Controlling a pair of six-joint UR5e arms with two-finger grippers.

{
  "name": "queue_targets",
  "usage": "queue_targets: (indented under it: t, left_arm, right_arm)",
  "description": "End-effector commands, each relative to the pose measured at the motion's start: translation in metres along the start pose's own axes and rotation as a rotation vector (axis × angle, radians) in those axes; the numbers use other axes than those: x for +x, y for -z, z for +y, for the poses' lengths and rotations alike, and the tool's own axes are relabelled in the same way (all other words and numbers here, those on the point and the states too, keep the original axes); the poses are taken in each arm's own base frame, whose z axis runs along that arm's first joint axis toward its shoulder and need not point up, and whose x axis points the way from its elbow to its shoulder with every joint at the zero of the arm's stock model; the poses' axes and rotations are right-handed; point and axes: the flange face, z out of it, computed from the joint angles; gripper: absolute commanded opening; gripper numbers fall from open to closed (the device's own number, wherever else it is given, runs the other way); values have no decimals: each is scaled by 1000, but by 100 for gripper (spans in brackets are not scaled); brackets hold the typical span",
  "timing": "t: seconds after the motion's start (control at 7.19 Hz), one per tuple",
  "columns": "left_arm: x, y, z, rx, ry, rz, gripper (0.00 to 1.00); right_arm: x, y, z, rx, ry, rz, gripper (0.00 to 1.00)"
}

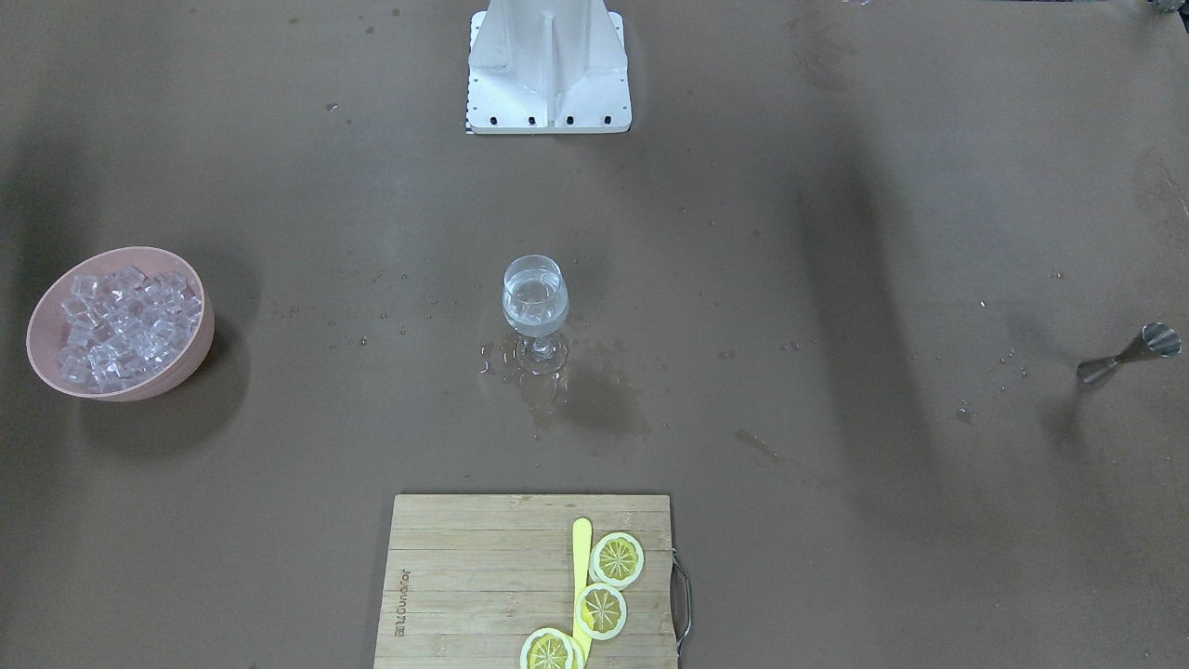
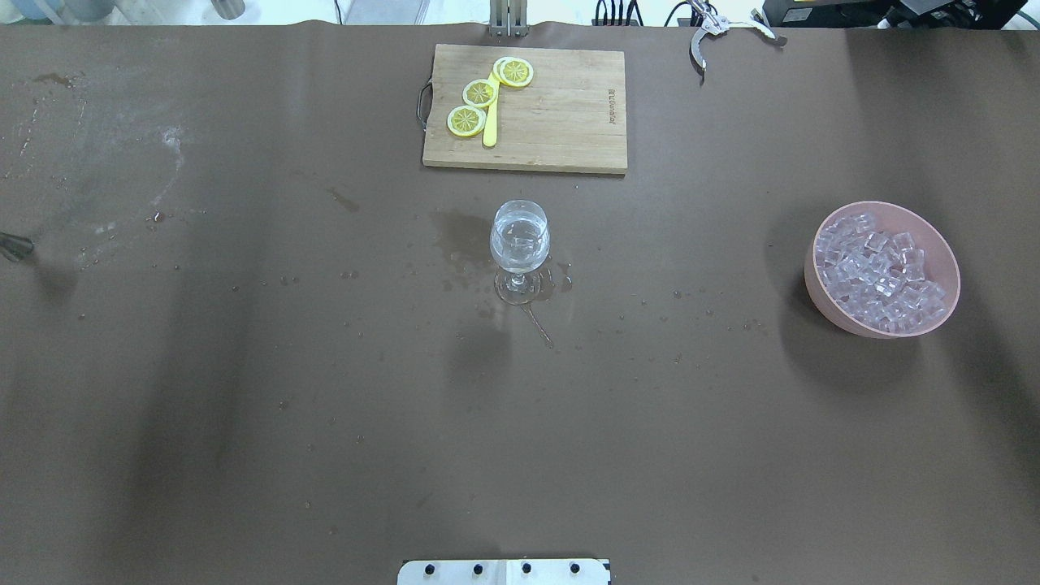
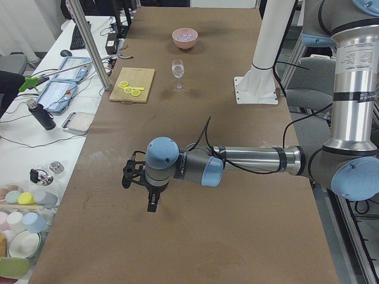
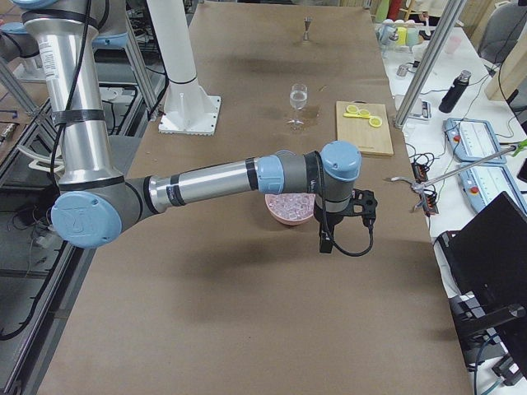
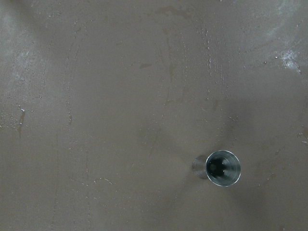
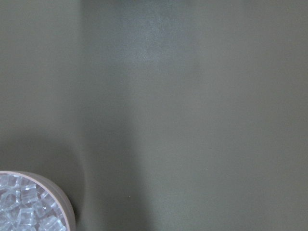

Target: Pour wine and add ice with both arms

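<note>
1. The left claw [image 3: 151,201] hangs over the desk [image 2: 244,366] close to its left edge, with the fingers pointing down. They are spread wide open. Its wrist camera looks straight down on the jigger [image 5: 223,168], which sits off centre in that view. So I judge the claw should first shift sideways over the jigger, then go down and grip the narrow waist, keeping it upright.
2. The jigger is polished steel in a double-cone shape, thin and probably slippery. It stands upright, alone. I cannot tell if it holds liquid.
3. The right claw [image 4: 326,241] hangs near the bowl [image 2: 815,280] by the right edge, and it is also open. The bowl is matt pink and round, and it is full of the ice [image 2: 881,272]: small glassy cubes, likely to slip from a pinch.
4. The wine glass [image 2: 520,244] stands in the middle of the desk. It is thin and stemmed, so probably easy to tip. The wine [image 2: 520,256], clear as water, fills part of it. A puddle [image 2: 556,284] lies around the foot.
5. At the far edge lies a bamboo board [image 2: 561,122] with lemon slices [image 2: 479,93].
</note>
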Motion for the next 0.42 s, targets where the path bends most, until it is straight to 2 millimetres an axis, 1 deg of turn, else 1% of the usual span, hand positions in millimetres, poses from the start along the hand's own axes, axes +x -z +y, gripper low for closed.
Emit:
queue_targets:
  t: [0.0, 0.28]
  left_arm:
    - [0, -2, 0, -14, 9, -4, 98]
    - [1, -2, 0, -14, 9, -4, 98]
  right_arm:
    - [2, 2, 0, 1, -3, -1, 100]
    - [2, 1, 0, 0, -3, 1, 100]
